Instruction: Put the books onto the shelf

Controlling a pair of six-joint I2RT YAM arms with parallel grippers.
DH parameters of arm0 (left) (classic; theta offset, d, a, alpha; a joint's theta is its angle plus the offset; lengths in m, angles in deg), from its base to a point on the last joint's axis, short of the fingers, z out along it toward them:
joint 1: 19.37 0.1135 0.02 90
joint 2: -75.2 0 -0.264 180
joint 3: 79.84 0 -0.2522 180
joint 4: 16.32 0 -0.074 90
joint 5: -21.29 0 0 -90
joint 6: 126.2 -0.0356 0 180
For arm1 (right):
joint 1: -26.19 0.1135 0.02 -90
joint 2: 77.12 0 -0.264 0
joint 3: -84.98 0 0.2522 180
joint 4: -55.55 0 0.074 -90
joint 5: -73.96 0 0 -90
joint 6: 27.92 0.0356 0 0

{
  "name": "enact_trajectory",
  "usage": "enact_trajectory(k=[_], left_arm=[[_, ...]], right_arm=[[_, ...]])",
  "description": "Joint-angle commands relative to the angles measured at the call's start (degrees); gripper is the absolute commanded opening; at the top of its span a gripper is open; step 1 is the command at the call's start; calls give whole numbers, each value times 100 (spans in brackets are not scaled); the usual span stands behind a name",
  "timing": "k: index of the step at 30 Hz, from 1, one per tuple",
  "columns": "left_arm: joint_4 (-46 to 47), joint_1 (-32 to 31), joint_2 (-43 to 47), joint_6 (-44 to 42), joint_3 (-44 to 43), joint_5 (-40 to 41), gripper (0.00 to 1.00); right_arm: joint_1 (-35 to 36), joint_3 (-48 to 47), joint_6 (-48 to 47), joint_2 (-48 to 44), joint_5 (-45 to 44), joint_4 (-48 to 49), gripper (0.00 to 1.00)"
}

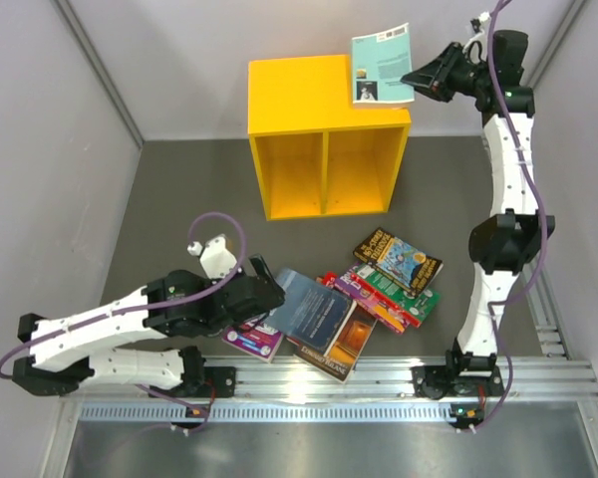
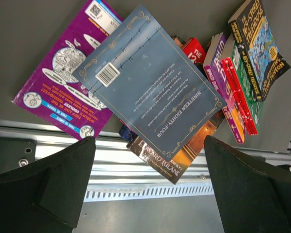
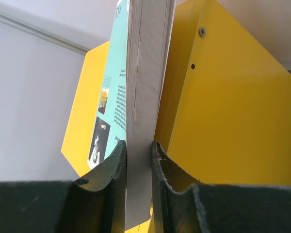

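**One book up at the shelf, the rest in a heap**

Starting on the left: the left hand (image 1: 269,287) hangs just over the near end of the pile with its jaws spread wide and nothing in them. Its wrist view looks straight down on a blue-grey book (image 2: 150,87) lying across a purple book (image 2: 58,82) and a brown one (image 2: 184,155). My guess is it's lining up on that top one, since it's not pinned under something.

Further right, the other books (image 1: 394,279) sit fanned out on the desk (image 1: 179,189), well apart from the shelf (image 1: 319,100). No book shows in either compartment, so I'd say it's early days.

At the shelf's far right corner, the right hand (image 1: 419,80) is clamped on the pale teal book (image 1: 382,65), pinching it by its page edge. That grip leaves the cover free to slide along the yellow panel. I can't tell whether the book touches the shelf.
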Motion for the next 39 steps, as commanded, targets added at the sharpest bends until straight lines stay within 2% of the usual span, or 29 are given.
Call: enact_trajectory(k=[1,4,6,9,12,16,24,31,39], left_arm=[[-53,274,138,-440,-70,185,98],[298,827,42,-1159,-26,-201,98],[448,1317,-134,-1539,-44,-473,98],[651,1680,-424,-2076,-105,-834,98],[800,1838,-679,-2419,-202,-1002,98],[1073,2023,-855,-2805,-219,-1212,98],[1319,2235,-1049,-3096,-193,-1529,98],[1302,2252,-961,-3070,-123,-1529,98],[1187,2261,-636,-2877,79,-1494,98]], right_arm=[[90,-265,16,46,524,778,0],[134,-82,-141,-85,841,752,0],[134,33,-308,-208,790,489,0],[134,183,-493,-454,641,260,0],[308,340,-529,-630,561,154,0],[406,1112,-634,-1008,8,180,0],[714,1158,-775,-1017,51,-57,0],[609,1238,-907,-1167,-870,-321,0],[451,1097,-836,-947,-951,-382,0]])
